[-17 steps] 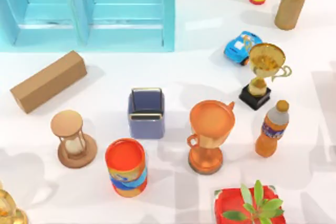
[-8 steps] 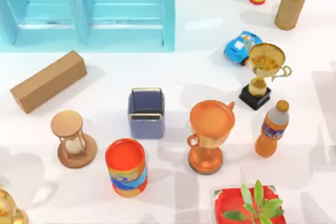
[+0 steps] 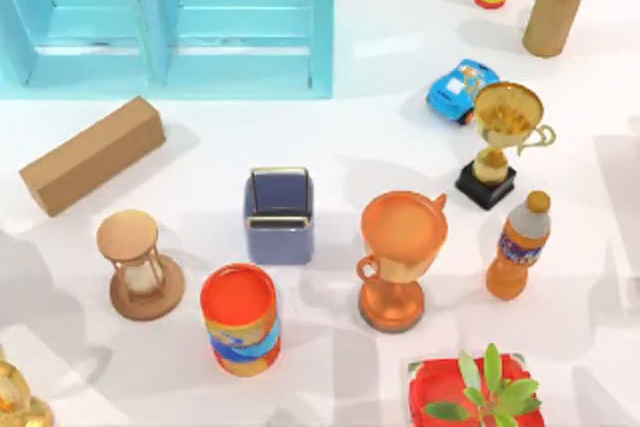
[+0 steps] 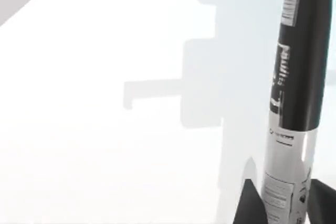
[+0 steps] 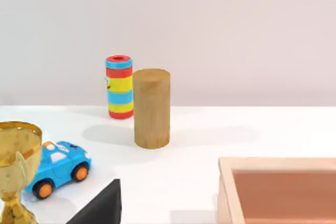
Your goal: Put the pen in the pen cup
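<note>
A black-and-silver pen [image 4: 294, 103] is held between the left gripper's [image 4: 283, 203] dark fingers [image 4: 249, 203]; the right gripper's jaw state cannot be told.

On the white worktop [image 3: 400, 22] a blue toy car [image 3: 462, 87] sits just beside a gold trophy [image 3: 505, 142]. An orange bottle [image 3: 518, 245] stands near an orange goblet [image 3: 400, 257]. Farther left are an hourglass [image 3: 138, 265] and a cardboard box [image 3: 92, 154]. A wooden cylinder [image 5: 151, 107] stands beside a striped tube [image 5: 119, 86].
</note>
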You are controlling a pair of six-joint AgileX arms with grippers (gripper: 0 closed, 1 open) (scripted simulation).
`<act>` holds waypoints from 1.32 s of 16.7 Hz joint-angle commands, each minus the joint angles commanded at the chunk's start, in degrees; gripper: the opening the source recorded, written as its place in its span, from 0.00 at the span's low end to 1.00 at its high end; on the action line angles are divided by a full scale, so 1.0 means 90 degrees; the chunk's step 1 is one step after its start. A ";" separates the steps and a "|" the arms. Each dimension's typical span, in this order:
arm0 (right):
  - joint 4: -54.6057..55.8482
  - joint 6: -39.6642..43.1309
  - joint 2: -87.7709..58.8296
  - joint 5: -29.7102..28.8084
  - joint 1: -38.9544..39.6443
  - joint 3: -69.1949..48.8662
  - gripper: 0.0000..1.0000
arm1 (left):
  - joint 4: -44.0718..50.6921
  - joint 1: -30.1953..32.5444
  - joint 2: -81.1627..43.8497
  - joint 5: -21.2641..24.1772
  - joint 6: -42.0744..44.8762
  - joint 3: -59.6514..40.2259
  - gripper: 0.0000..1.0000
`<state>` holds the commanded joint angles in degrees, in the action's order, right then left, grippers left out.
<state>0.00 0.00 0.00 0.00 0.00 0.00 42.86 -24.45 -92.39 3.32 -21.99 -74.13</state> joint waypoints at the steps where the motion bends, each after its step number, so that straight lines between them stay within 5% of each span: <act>1: 0.0000 0.0000 0.0000 0.0000 0.0000 0.0000 1.00 | -0.0219 0.0533 -0.0075 -0.0507 -0.0132 0.0011 0.00; 10: 0.0000 0.0000 0.0000 0.0000 0.0000 0.0000 1.00 | -0.1836 0.5463 -0.1210 -0.5490 -0.1615 0.0316 0.00; 16: 0.0000 0.0000 0.0000 0.0000 0.0000 0.0000 1.00 | -0.2667 0.8077 -0.1844 -0.8860 -0.2660 0.0284 0.00; 19: 0.0000 0.0000 0.0000 0.0000 0.0000 0.0000 1.00 | -0.2990 0.8915 -0.2006 -1.0071 -0.3061 0.0192 0.00; 22: 0.0000 0.0000 0.0000 0.0000 0.0000 0.0000 1.00 | -0.3180 0.9360 -0.2073 -1.0718 -0.3296 0.0114 0.00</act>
<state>0.00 0.00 0.00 0.00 0.00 0.00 14.24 59.79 -111.05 -93.14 -51.65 -73.10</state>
